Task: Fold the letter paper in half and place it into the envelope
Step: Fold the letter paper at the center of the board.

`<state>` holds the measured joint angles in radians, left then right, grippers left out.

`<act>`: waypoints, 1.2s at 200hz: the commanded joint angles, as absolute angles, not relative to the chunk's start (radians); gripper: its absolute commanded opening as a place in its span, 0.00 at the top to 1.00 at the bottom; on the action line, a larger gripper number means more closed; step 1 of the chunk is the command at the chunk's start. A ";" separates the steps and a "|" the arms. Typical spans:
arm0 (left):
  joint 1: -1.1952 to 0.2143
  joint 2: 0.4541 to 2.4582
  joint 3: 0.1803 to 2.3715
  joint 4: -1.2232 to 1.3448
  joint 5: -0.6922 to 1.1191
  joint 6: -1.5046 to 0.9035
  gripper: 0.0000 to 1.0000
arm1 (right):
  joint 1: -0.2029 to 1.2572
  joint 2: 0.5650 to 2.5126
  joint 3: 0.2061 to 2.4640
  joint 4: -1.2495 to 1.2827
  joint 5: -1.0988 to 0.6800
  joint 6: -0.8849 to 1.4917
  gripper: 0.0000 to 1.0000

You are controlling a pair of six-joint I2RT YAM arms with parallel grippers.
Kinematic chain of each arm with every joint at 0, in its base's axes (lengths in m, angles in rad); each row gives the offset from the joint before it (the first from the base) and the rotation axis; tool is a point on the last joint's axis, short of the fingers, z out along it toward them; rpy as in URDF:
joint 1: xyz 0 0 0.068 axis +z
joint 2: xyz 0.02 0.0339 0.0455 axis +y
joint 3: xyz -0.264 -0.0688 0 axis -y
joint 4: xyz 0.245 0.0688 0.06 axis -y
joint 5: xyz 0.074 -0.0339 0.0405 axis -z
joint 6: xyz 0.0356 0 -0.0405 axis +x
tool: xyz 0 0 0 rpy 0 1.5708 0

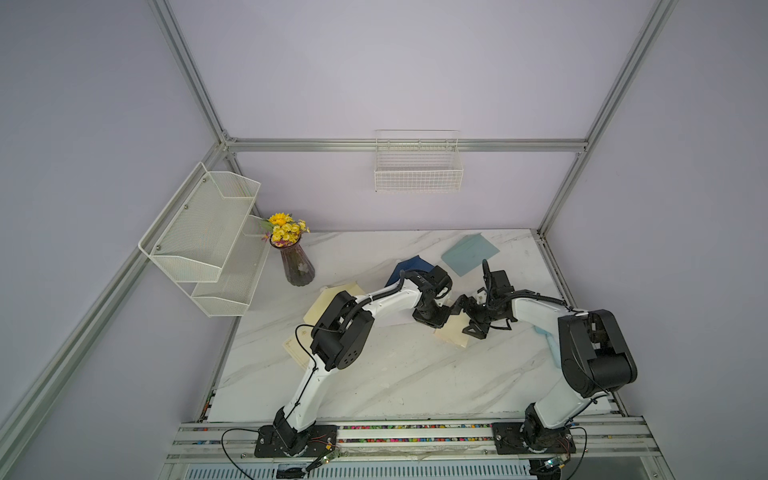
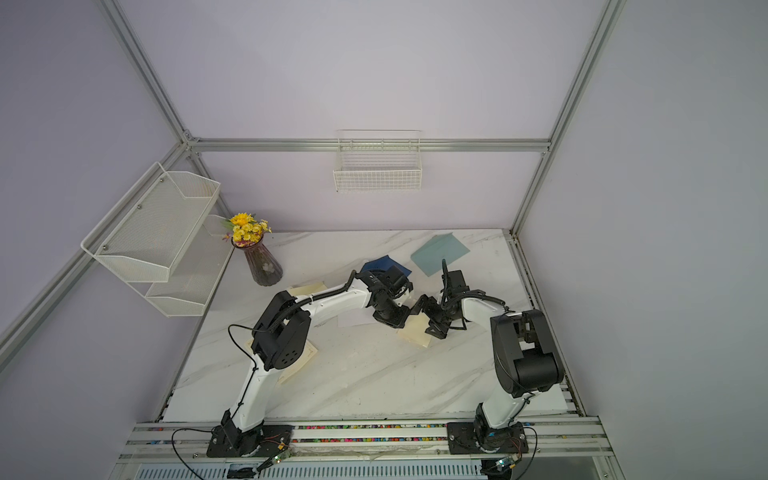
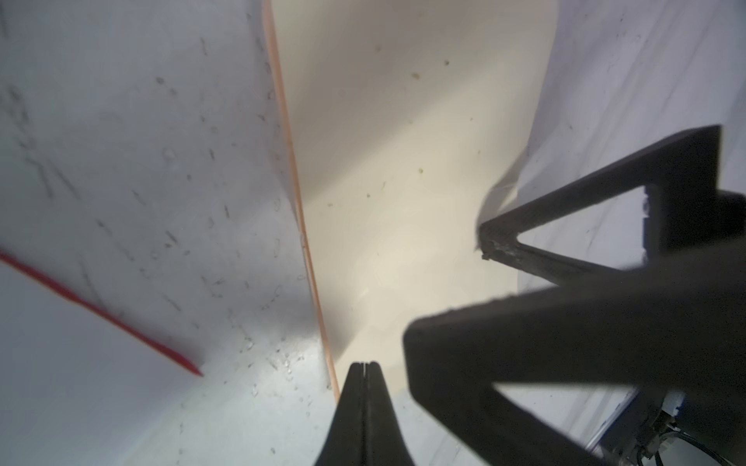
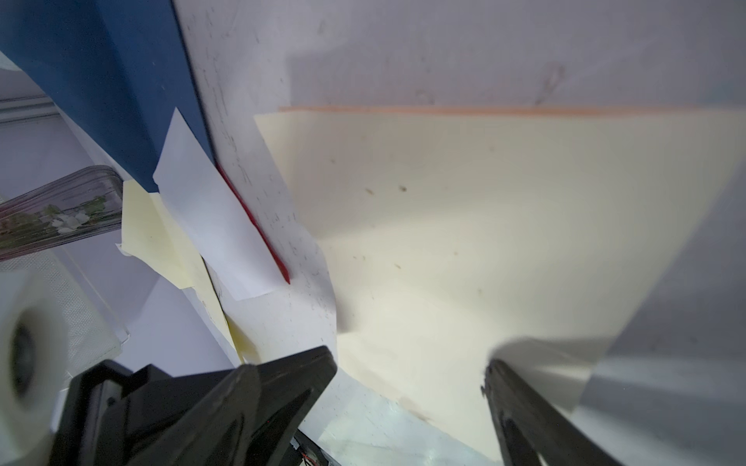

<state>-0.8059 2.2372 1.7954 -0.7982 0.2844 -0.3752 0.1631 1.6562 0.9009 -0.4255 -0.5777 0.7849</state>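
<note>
Judged early stage. Cream letter paper (image 1: 451,337) mid-table, one corner lifting, no fold seen. Left gripper (image 3: 365,365) clenched on nothing visible; right gripper (image 4: 409,363) spread wide astride that corner. Light-blue envelope (image 1: 469,253) far right, well apart; insertion outstanding.

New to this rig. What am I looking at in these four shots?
Two white-and-black robot arms, left and right, are bolted to a rail along a marble-patterned table. Both top views come from one overhead stereo camera; the other two from a camera on each wrist. On the table: a cream paper sheet between the arms, a light blue envelope, a dark blue sheet, more cream sheets and a glass vase of yellow flowers. The left gripper has its jaws shut; whether they pinch paper is unclear. The right gripper has its jaws open at the cream sheet's edge, holding nothing.
</note>
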 commanded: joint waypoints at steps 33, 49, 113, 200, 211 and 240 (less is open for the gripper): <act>-0.807 2.264 1.800 -0.725 0.324 -0.425 0.97 | 0.155 1.595 0.938 -0.506 -0.566 0.799 0.10; -0.808 2.275 1.800 -0.724 0.315 -0.426 0.97 | 0.152 1.586 0.943 -0.517 -0.568 0.797 0.10; -0.807 2.301 1.780 -0.730 0.298 -0.416 0.98 | 0.076 1.524 0.960 -0.589 -0.535 0.741 0.11; -0.807 2.307 1.783 -0.771 0.293 -0.381 0.98 | -0.031 1.657 1.011 -0.612 -0.477 0.576 0.15; -0.807 2.306 1.784 -0.778 0.290 -0.375 0.98 | -0.030 1.679 1.021 -0.596 -0.482 0.572 0.16; -0.806 2.302 1.782 -0.788 0.291 -0.367 0.98 | -0.031 1.716 1.031 -0.563 -0.491 0.562 0.20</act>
<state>-0.8062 2.2776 1.7947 -0.7418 0.3038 -0.3996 -0.0292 1.6951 1.0050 -0.5961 -0.4896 0.5922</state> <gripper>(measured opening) 0.047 0.814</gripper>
